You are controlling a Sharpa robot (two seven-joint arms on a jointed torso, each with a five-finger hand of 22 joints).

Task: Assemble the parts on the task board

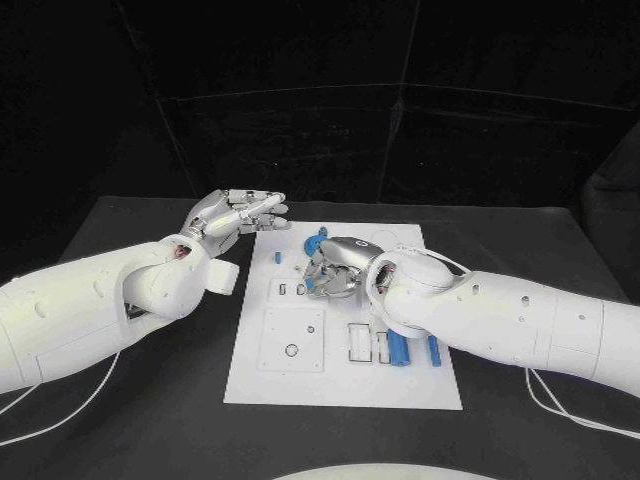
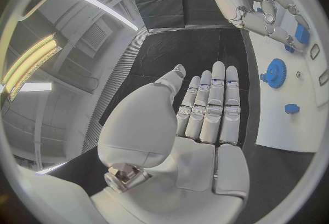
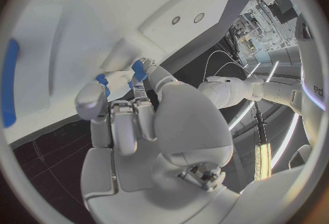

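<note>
One small blue part (image 3: 139,69) is pinched by the right hand (image 1: 338,268) over the task board (image 1: 299,385). It could be dropped or seated askew if tilted, since the left hand (image 1: 238,213) is held released, fingers apart.

Two white arms (image 1: 75,310) (thin white cables trailing) carry silver hands (image 1: 238,214).

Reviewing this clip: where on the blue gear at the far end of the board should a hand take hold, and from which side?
Probably by its toothed rim. The blue gear lies flat on the white board, so its broad face offers nothing to pinch. Coming from above, fingers on opposite sides of the rim, looks best. The left hand, open beside the board's far corner, is free; the right hand is busy with a small blue part.
</note>
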